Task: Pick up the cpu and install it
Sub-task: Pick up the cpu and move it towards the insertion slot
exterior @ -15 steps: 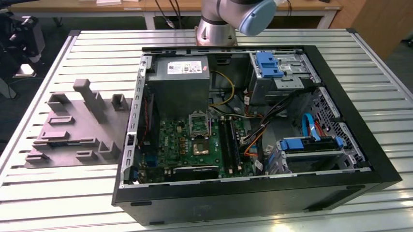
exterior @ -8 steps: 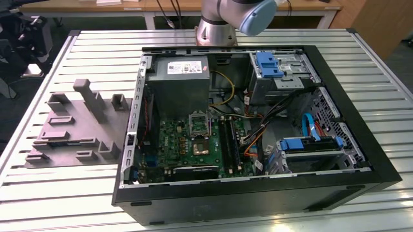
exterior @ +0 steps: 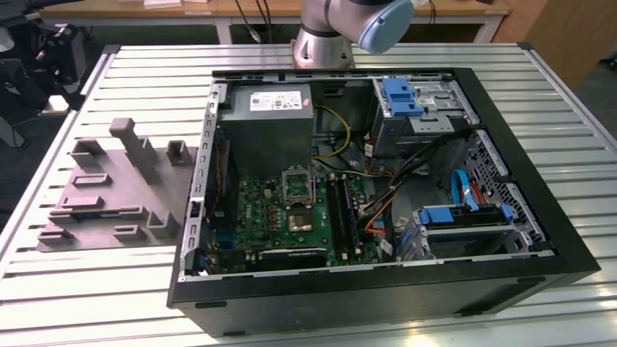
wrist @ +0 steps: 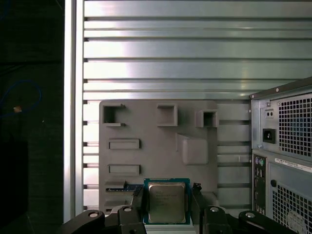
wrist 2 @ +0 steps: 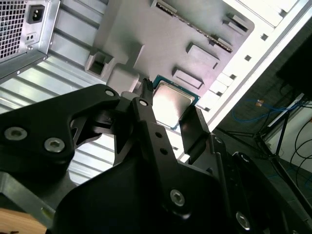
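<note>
Slatted tabletop [wrist: 195, 48] carrying the open computer case [exterior: 386, 300] and the grey fixture plate [wrist: 156, 146]. Above the plate, your hand [wrist: 167, 194] is clamped on the cpu [wrist: 167, 207] by its opposite edges. Hold the chip level and avoid squeezing harder.

Slatted metal table [exterior: 579, 87] bears an open computer case [exterior: 386, 296] and grey tray [exterior: 77, 210].

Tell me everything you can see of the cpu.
The cpu is a thin, flat square chip with a pale silvery metal top, faintly printed, on a blue-green board rim. It sits between the black fingers of the claw, which press its two opposite edges, over the grey slotted tray.
</note>
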Motion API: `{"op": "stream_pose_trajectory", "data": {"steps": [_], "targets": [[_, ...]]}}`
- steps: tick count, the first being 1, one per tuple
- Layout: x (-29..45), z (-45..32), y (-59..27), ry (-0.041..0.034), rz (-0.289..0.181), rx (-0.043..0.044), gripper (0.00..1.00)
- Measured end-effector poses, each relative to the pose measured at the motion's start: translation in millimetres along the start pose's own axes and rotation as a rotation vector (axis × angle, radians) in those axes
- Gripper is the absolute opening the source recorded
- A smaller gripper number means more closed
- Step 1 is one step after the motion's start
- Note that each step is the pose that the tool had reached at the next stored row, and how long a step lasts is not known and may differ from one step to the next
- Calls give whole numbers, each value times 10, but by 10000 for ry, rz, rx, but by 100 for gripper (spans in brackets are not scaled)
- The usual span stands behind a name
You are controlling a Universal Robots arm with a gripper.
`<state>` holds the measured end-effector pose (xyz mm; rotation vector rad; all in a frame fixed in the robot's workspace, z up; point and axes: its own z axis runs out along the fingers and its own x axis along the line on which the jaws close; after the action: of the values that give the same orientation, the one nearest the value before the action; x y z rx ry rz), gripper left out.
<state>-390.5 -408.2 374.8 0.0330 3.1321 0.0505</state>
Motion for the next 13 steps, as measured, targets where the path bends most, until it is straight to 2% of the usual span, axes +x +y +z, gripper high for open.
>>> {"op": "stream_pose_trajectory", "data": {"steps": [4,8,13], "targets": [[-1,-12,1,2,0,2,47],[-2,-70,2,0,0,1,47],[-2,-72,2,0,0,0,47]]}}
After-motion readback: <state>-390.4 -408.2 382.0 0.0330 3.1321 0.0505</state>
